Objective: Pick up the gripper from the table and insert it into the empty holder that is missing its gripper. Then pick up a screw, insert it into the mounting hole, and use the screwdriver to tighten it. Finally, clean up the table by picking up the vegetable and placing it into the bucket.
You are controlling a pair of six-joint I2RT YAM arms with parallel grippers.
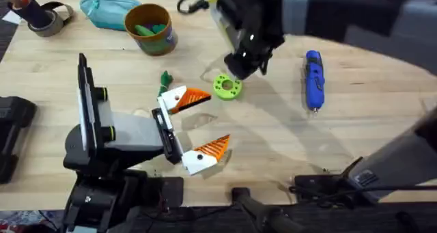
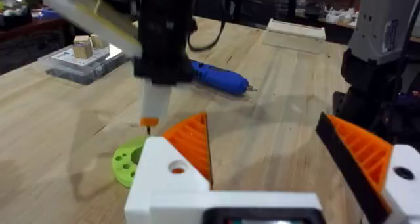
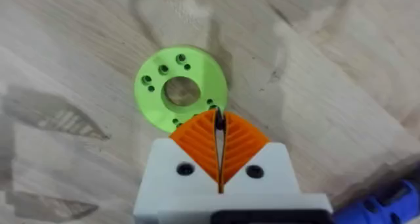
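The lime-green ring gripper (image 1: 227, 87) (image 3: 180, 89) (image 2: 125, 163) lies flat on the wooden table. My right gripper (image 1: 239, 70) (image 3: 220, 122) (image 2: 149, 122) hangs just above the ring's edge, shut on a thin dark screw. My left gripper (image 1: 218, 118) (image 2: 259, 129) stands open just short of the ring, nothing between its orange pads. The blue screwdriver (image 1: 313, 79) (image 2: 220, 77) lies to the right of the ring. The dark-green vegetable (image 1: 164, 79) lies left of it. At the back stands the bucket (image 1: 164, 38) with green pieces inside. The holder is out of view.
A teal pouch (image 1: 106, 7) and a tape roll (image 1: 44, 18) sit at the back left. A clear parts box (image 2: 82, 56) and a white box (image 2: 295, 33) lie farther off. Black gear (image 1: 10, 134) rests at the left edge.
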